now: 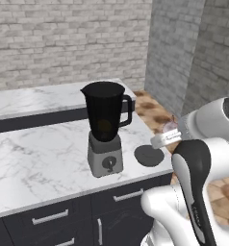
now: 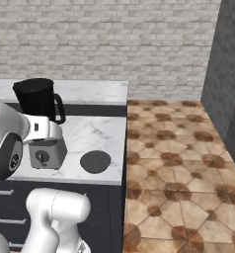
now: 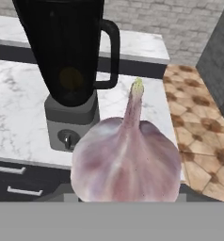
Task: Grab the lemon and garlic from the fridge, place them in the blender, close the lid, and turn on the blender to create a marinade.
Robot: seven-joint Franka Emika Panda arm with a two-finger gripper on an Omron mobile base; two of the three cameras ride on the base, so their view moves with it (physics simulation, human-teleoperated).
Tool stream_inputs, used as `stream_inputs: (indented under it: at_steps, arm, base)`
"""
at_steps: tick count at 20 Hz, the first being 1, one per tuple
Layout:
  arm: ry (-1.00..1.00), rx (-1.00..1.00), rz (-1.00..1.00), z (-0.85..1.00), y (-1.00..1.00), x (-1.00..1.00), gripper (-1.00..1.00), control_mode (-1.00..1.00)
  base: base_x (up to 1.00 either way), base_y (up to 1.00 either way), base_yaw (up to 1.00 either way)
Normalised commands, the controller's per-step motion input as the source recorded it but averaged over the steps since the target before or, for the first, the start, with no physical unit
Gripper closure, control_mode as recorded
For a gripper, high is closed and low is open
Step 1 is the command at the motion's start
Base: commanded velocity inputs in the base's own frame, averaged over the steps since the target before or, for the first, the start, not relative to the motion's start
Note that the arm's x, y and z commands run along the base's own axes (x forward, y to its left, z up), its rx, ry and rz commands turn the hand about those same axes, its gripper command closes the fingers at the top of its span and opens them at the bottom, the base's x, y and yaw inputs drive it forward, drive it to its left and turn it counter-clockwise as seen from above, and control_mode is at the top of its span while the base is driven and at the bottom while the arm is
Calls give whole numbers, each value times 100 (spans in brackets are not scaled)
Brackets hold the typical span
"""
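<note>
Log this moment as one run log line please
gripper: holding garlic | lemon: inside blender jar | lid: off, flat on counter right of blender | next: probably garlic into jar

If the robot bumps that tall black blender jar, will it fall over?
Maybe. The tall black see-through blender jar stands high on a small grey square base, so a push near its rim could tip it. The base looks chunky and sits flat on the white marble counter, so a low nudge would probably just slide it.
</note>
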Motion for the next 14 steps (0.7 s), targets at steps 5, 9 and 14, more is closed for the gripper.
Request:
stream_inputs:
  at_steps: [5,9,14]
  arm:
    - [2,0,0,32,0,0,100,-100]
    - [21,0,0,85,1,31,100,-100]
    - [35,0,0,77,33,81,100,-100]
  base:
    - [0,0,0]
    - [0,0,0]
    - [0,0,0]
